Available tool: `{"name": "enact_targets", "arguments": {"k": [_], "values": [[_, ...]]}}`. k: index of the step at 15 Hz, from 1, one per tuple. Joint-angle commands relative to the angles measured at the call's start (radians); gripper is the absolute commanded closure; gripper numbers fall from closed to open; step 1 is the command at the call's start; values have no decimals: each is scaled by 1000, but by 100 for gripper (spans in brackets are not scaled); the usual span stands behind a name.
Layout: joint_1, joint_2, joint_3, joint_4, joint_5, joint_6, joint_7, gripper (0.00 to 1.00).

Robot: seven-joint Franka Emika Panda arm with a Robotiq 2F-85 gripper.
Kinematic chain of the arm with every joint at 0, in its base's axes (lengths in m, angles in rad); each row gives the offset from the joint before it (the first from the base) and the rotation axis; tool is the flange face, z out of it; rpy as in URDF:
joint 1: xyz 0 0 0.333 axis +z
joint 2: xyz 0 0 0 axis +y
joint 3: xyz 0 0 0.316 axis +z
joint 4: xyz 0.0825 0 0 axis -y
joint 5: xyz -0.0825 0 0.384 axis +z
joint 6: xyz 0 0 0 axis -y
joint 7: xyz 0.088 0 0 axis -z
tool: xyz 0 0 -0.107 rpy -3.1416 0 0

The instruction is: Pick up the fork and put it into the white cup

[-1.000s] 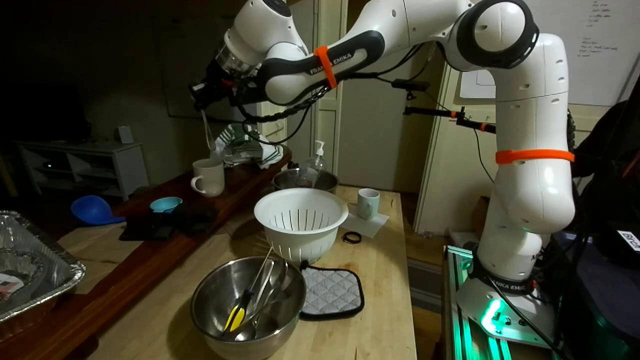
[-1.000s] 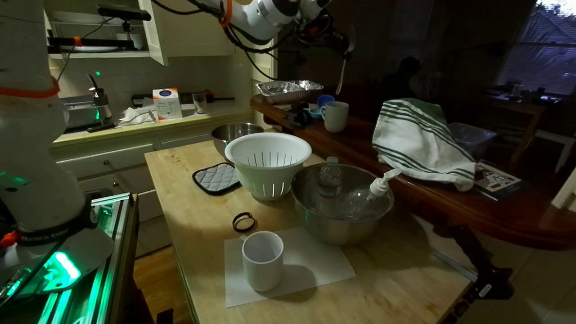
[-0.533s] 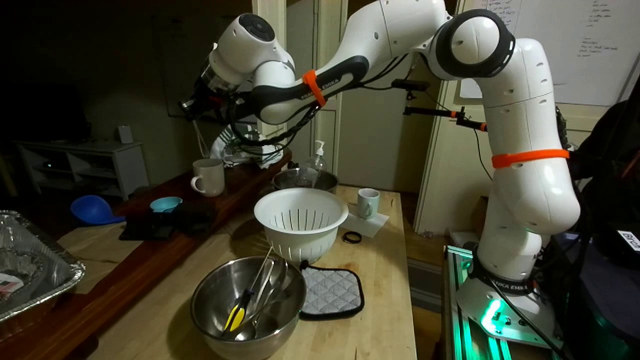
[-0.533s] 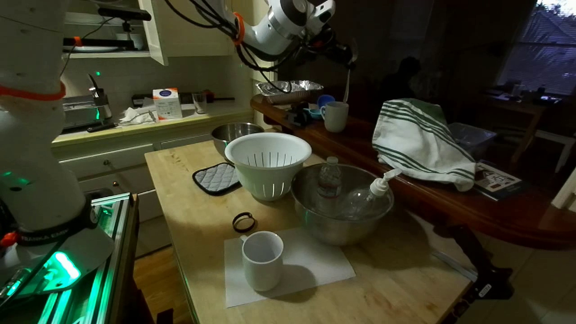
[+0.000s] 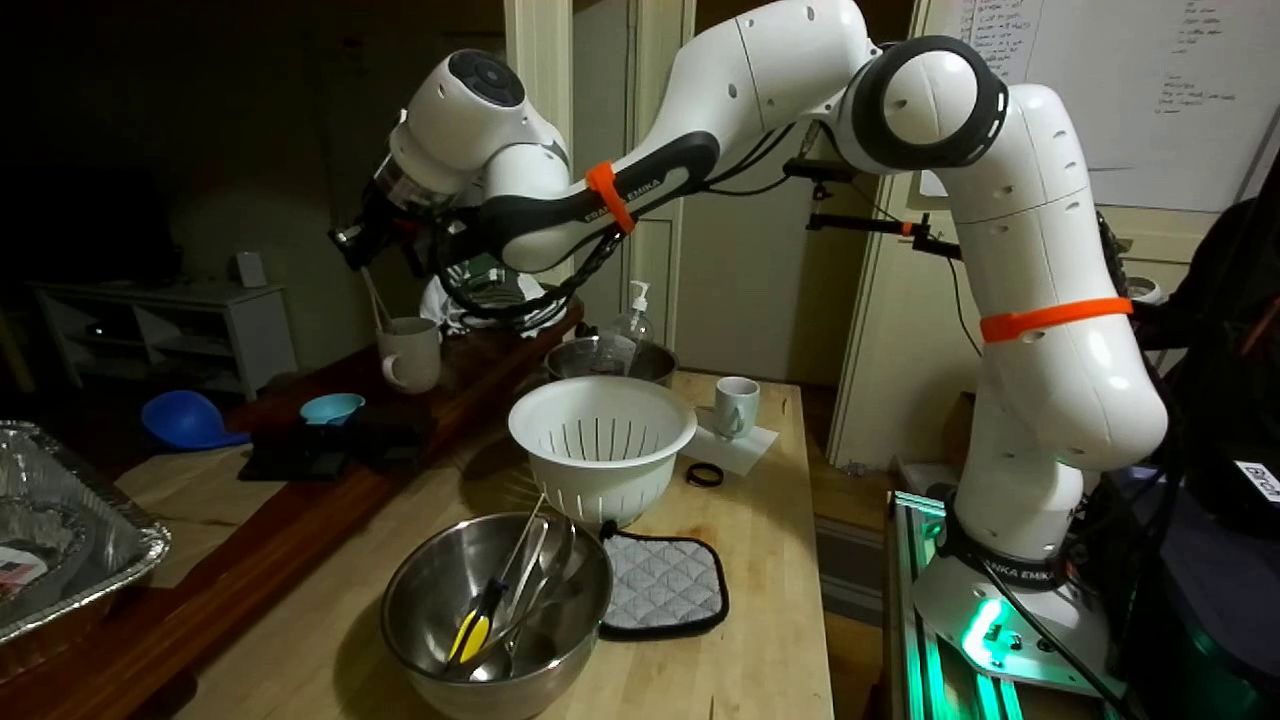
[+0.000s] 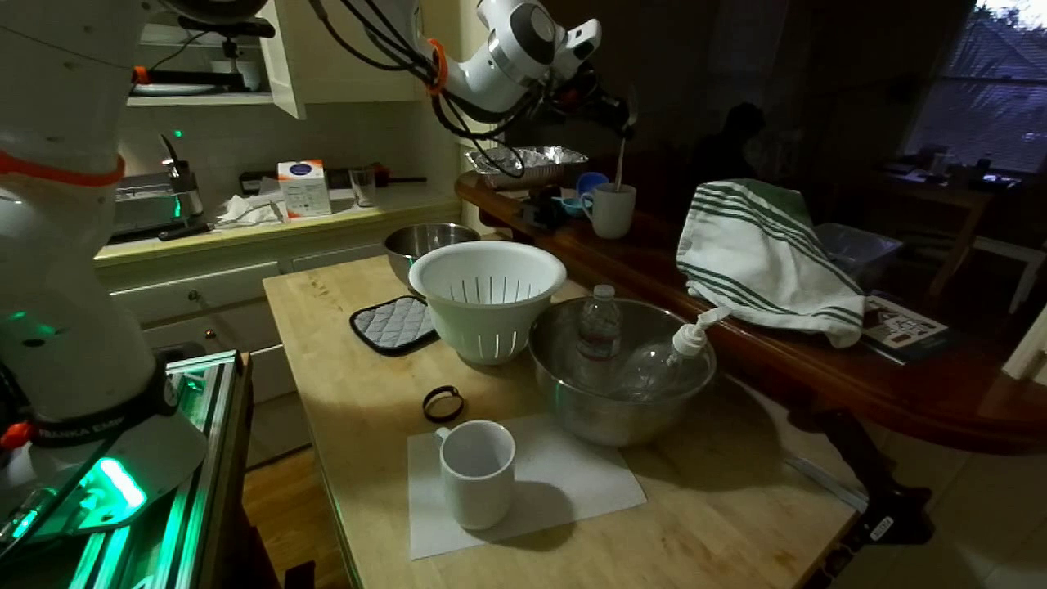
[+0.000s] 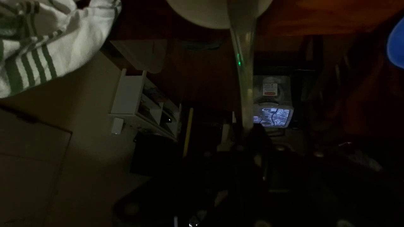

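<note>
One white mug (image 6: 478, 483) stands in the foreground, lower centre of an exterior view; judged not the target. Farther off, upper right of centre, the white cup (image 6: 611, 215) stands on a ledge (image 6: 657, 255). Step in hand, by judgement: insertion. The fork (image 6: 620, 164), steeply inclined, has its lower end at the cup's mouth; depth of entry cannot be confirmed. Next move, as judged: lower the fork, then let go. The gripper (image 6: 627, 131) pinches it. In an exterior view, the arm (image 5: 760, 70) arches from right to upper left, wrist (image 5: 402, 182) pitched downward.
</note>
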Motion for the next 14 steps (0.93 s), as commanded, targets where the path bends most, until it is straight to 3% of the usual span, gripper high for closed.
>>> {"name": "enact_targets", "arguments": {"k": [1,7,11,12,13,14], "values": [[15,-15,-13,-47,-4,-36,79,98],[4,-11,-19,-83,11,-71,153,98],[-21,36,0,-53,68,-66,111,98],[38,40,-70,-50,134,-55,71,97],[43,49,-75,-41,162,-59,50,83],[54,51,-85,-36,203,-61,21,90]]}}
